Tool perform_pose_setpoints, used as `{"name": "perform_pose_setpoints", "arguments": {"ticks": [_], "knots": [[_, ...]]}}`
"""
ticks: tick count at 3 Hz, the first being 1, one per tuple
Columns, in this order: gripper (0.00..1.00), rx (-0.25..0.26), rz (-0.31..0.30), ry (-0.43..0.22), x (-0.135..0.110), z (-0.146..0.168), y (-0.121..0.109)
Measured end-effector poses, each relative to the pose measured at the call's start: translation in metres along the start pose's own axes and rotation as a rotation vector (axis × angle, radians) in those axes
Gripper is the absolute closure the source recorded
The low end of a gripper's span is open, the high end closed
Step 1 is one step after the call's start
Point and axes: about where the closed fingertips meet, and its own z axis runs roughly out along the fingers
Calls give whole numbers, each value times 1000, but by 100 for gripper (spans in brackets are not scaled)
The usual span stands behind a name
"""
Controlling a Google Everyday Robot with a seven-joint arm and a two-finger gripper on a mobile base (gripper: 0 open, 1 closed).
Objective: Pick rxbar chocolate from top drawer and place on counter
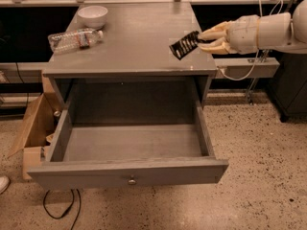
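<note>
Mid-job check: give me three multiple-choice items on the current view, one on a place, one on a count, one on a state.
1. The top drawer is: A) shut B) open and empty C) open, holding a bottle
2. The rxbar chocolate is: A) on the floor B) in the drawer C) in the gripper, by the counter's right edge
3. Things resting on the counter: A) two B) none C) four

1 B: its bare floor shows.
2 C: the fingers pinch the black wrapper.
3 A: a white bowl and a water bottle lying down.
</note>
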Motion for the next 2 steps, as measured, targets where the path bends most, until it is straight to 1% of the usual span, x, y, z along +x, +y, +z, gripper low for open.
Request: {"name": "perform_pose_setpoints", "arguments": {"ticks": [1, 2], "knots": [[100, 43, 122, 2, 29, 32, -23], [96, 72, 315, 65, 75, 75, -34]]}}
